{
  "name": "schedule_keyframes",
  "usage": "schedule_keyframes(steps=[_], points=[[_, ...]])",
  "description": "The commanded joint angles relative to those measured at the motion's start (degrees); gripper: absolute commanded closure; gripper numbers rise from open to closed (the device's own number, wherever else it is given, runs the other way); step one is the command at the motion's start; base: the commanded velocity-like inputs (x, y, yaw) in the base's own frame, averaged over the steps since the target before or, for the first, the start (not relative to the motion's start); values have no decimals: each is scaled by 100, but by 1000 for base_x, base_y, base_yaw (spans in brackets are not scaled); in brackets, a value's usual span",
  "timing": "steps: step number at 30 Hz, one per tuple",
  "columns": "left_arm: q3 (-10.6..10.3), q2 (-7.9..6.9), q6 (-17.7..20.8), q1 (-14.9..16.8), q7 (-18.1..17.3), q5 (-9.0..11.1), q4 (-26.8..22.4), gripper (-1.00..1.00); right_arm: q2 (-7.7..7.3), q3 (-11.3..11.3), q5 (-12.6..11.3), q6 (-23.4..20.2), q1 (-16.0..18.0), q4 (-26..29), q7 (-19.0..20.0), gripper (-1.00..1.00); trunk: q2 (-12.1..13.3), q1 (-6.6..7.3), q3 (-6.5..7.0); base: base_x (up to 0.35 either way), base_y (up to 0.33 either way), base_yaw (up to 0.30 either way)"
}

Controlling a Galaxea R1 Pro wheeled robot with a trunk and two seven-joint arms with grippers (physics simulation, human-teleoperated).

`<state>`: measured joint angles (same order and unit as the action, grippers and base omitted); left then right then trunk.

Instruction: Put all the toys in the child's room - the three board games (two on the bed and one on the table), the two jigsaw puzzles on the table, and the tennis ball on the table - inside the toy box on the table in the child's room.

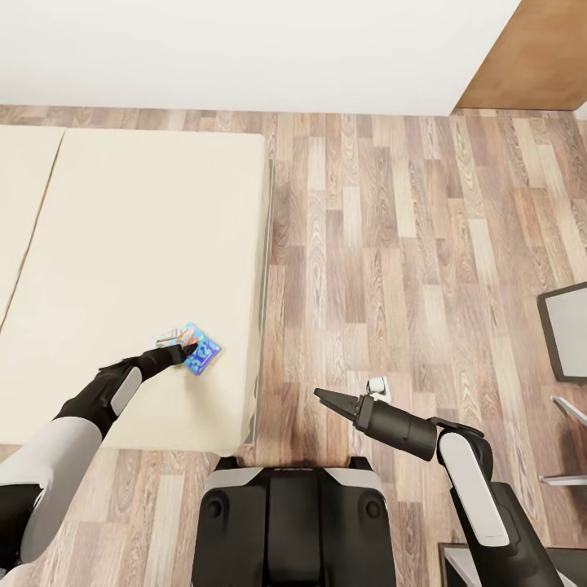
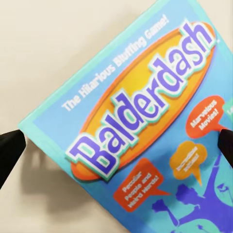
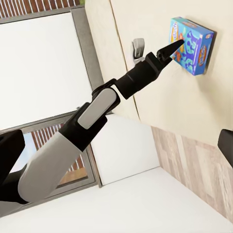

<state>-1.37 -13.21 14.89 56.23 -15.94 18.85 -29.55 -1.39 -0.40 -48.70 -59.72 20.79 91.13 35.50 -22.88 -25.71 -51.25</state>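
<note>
Reaching out over the bed (image 1: 139,269), your left gripper (image 1: 186,350) sits right at the small blue board game (image 1: 202,349), a flat box lying on the beige mattress near the bed's front corner, close to the edge that faces the wood plank floor (image 1: 391,244). In the left wrist view the box (image 2: 145,131) reads "Balderdash" in white-edged purple letters on an orange oval (with "The Hilarious Bluffing Game!" arched above it), and the two dark fingertips (image 2: 9,148) stand far apart at opposite sides of the picture, so the jaws are wide and hold nothing. Whether the tips touch the box you cannot tell from these views.

From the right wrist view you see the left arm stretched to the blue box (image 3: 191,43), its pointed gripper (image 3: 172,47) at the box's near edge, and the small grey and white wrist camera mounted on the arm.

Your right gripper (image 1: 326,397) hangs over the floor in front of the robot's base (image 1: 293,522), well apart from the bed. Its fingers stand wide apart, pointing toward the bed, and carry nothing.
</note>
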Motion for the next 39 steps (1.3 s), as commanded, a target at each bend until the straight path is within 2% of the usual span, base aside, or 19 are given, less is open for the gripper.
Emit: schedule_keyframes(steps=[1,25,39], points=[[-30,17,34,-6,-14,5,11,-100,-1,-4,27,-22,3,1,35,-100,-4,-7,-7,0,0,0],[-37,30,48,-7,-67,13,-13,-100,15,4,27,-16,4,1,36,-100,-4,-7,-9,0,-77,0],[-37,53,50,-7,-57,14,-19,-100,16,4,30,-15,4,1,36,-100,-4,-7,-9,0,-139,0]])
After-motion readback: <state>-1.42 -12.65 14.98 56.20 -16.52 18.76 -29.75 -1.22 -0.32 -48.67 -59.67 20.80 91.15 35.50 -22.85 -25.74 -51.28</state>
